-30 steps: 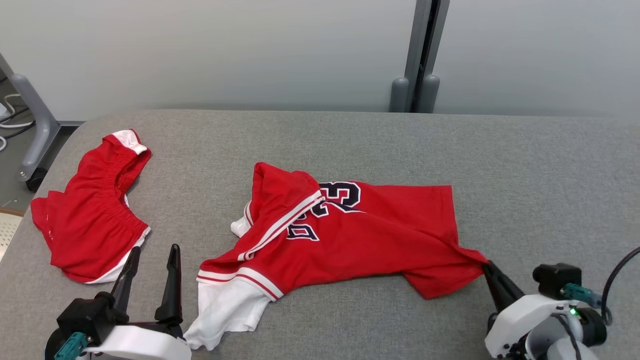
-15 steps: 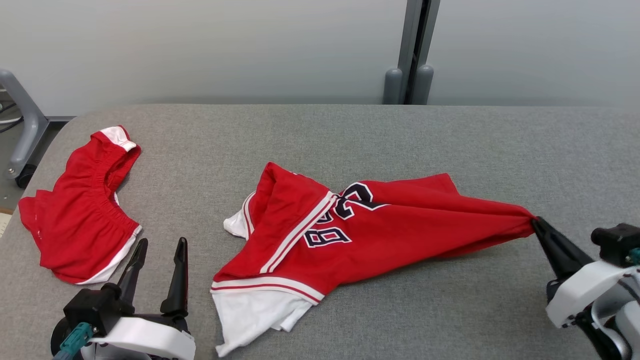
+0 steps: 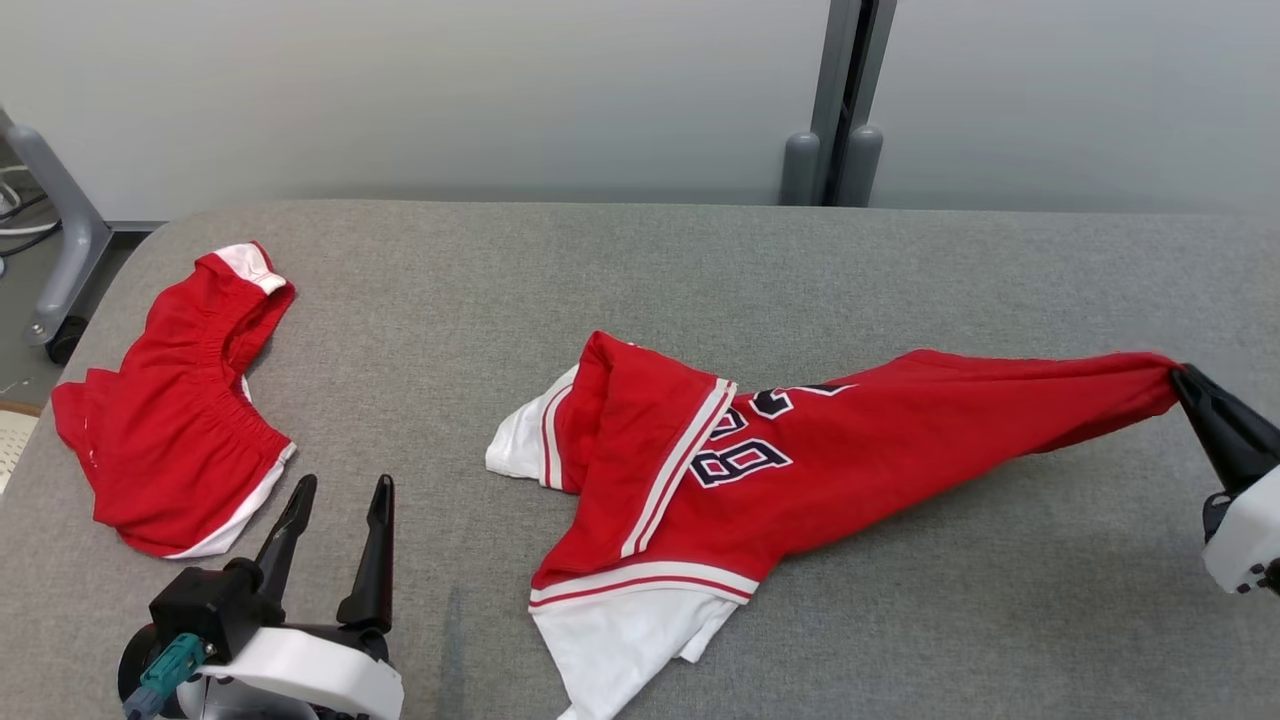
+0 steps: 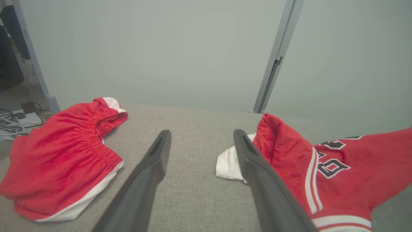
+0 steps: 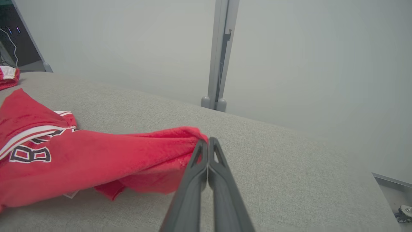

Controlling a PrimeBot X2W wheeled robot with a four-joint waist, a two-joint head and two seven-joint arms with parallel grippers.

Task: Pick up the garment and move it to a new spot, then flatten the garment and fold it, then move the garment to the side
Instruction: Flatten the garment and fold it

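Note:
The garment (image 3: 880,450) is a red jersey with white trim and dark numbers, stretched across the grey table (image 3: 640,270) from the middle to the far right. My right gripper (image 3: 1183,380) is shut on the garment's red corner and holds it slightly raised. In the right wrist view the closed fingertips (image 5: 208,143) pinch the bunched red cloth (image 5: 128,158). My left gripper (image 3: 342,488) stands open at the lower left, apart from the cloth. In the left wrist view the garment (image 4: 338,167) lies just right of the open left gripper (image 4: 201,137).
A pair of red shorts (image 3: 175,410) with white trim lies at the table's left end, also seen as red shorts (image 4: 61,154) in the left wrist view. A grey post (image 3: 845,100) stands behind the table. A metal frame leg (image 3: 60,250) and cables are at the far left.
My right gripper has pulled the garment's corner to the right and away, dragging the whole jersey rightward and stretching it out. The left gripper has stayed open and about in place. The camera shifted slightly.

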